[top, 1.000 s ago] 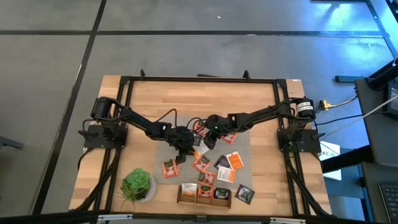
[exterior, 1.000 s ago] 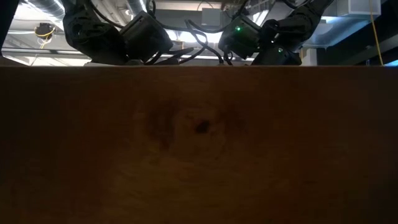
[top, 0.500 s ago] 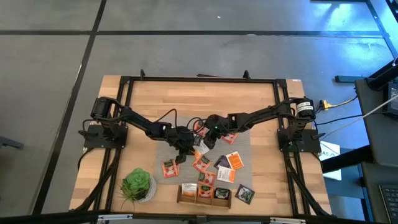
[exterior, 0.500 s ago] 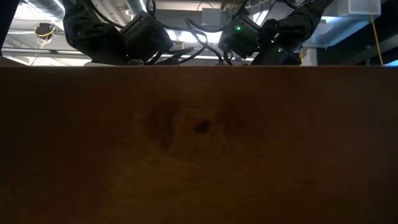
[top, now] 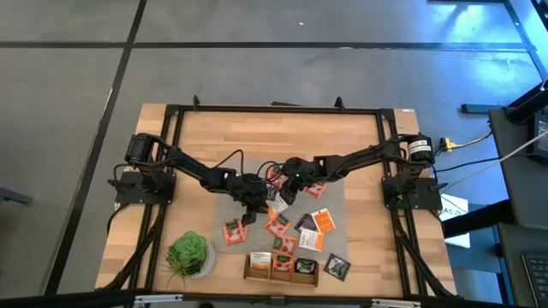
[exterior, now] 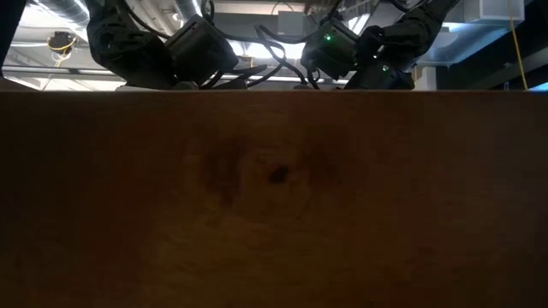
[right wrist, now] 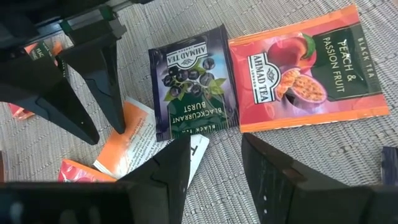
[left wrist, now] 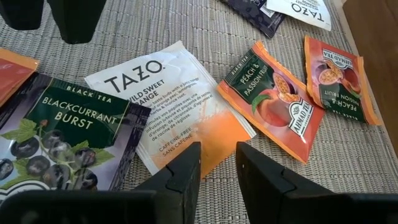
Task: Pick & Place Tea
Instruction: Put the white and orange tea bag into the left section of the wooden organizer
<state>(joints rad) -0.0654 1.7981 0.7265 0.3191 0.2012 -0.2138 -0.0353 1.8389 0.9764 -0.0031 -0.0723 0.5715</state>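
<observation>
Grey mat mid-bench: I'm hovering the left gripper, part open and empty, over the white sachet; right gripper, likewise gapped and empty, is waiting beside it. I'm holding still at a tilt, pinching nothing.

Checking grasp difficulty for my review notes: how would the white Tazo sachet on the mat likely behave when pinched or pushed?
The Tazo sachet looks thin and flat, so probably light and floppy. It lies flush on the woven mat, so an edge may be hard to catch. Pushed, it would likely slide, not roll.

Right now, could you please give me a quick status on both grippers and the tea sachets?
Left gripper open over white-and-orange Tazo sachet. Right gripper open beside black blackcurrant sachet. Nothing held; sachets overlap.
</observation>
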